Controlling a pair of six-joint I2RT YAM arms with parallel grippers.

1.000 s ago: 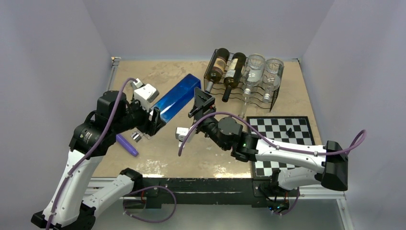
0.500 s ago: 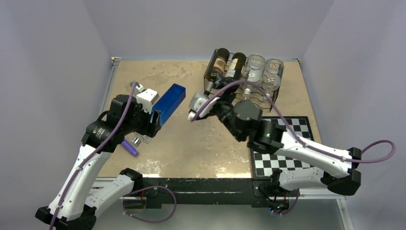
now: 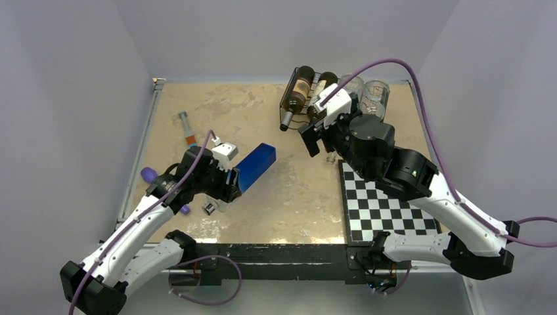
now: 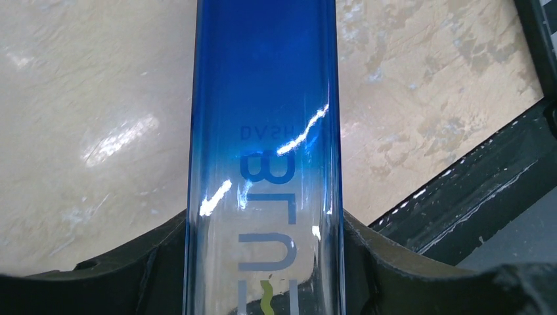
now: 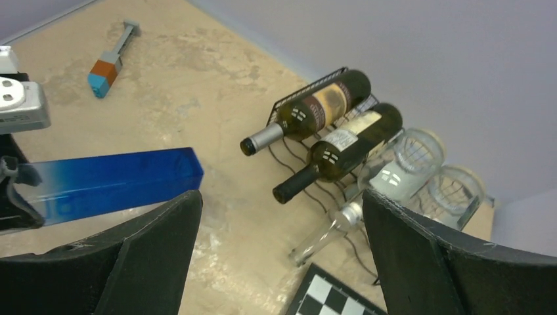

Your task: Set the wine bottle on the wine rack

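My left gripper [image 3: 230,184] is shut on a blue square glass bottle [image 3: 255,165] and holds it low over the table's front left, its far end pointing right and away. In the left wrist view the bottle [image 4: 263,118] runs straight out between the fingers of that gripper [image 4: 263,262]. The black wire wine rack [image 3: 286,104] stands at the back. It carries two dark wine bottles [image 5: 316,110] and two clear bottles [image 5: 402,169]. My right gripper [image 3: 314,139] is open and empty, above the rack's front; in its wrist view [image 5: 282,256] the jaws are wide apart.
A chessboard [image 3: 387,203] lies at the front right, its corner just below my right gripper [image 5: 328,298]. A syringe-like tool with an orange and blue band [image 3: 188,130] lies at the back left. A purple object [image 3: 148,174] lies by the left arm.
The left arm has carried the blue bottle nearer and lower, toward the table's front. The right arm has swung back and right from the table's middle to above the rack.
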